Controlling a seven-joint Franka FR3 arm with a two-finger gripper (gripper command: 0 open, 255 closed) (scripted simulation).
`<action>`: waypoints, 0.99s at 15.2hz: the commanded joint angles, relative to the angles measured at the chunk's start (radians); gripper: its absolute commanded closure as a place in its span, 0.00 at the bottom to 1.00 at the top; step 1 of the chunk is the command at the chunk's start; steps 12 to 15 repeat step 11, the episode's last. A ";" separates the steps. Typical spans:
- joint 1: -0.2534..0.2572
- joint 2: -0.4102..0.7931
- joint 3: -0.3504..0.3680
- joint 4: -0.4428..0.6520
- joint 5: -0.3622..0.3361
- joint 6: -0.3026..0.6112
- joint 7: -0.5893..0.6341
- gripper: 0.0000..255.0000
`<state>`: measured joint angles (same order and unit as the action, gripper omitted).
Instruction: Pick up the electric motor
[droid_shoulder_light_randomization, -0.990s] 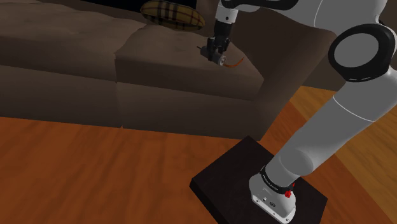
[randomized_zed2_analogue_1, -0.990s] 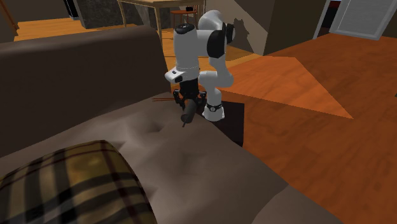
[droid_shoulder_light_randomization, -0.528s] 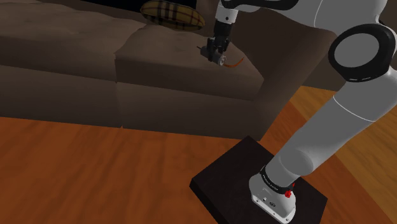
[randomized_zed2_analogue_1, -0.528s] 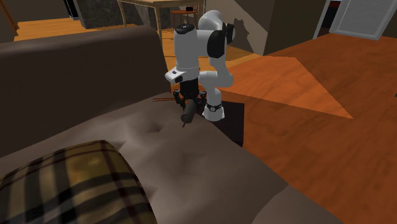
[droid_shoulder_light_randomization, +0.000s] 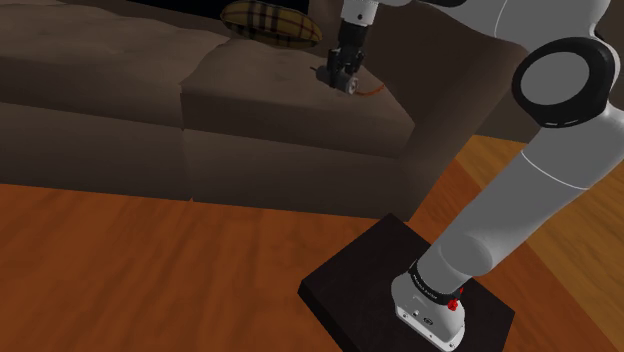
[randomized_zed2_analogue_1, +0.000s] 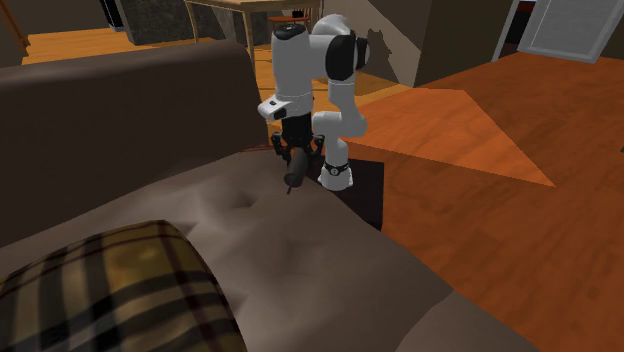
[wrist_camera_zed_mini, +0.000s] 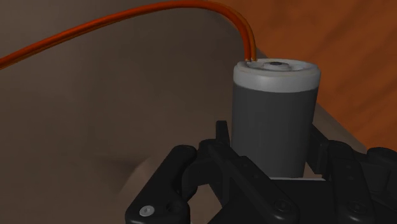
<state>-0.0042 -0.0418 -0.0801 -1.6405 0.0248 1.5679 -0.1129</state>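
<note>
Wrist view: the gripper (wrist_camera_zed_mini: 270, 167) is closed to the width of the electric motor (wrist_camera_zed_mini: 273, 114), a dark cylinder with a pale cap, and both fingers clasp it low on its body. In the shoulder view I find it close over the sofa seat cushion (droid_shoulder_light_randomization: 270, 95), near the corner; I cannot tell whether it is clear of the fabric. Risks noted: the orange wires (wrist_camera_zed_mini: 127, 22) trail off and could snag or tug, and the smooth round body could pivot or slip in so low a hold.
</note>
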 joint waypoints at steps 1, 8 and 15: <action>0.000 0.004 0.000 0.029 0.000 -0.026 0.001 1.00; -0.001 0.037 -0.001 0.167 0.003 -0.130 0.002 1.00; -0.001 0.044 -0.001 0.191 0.004 -0.148 0.002 1.00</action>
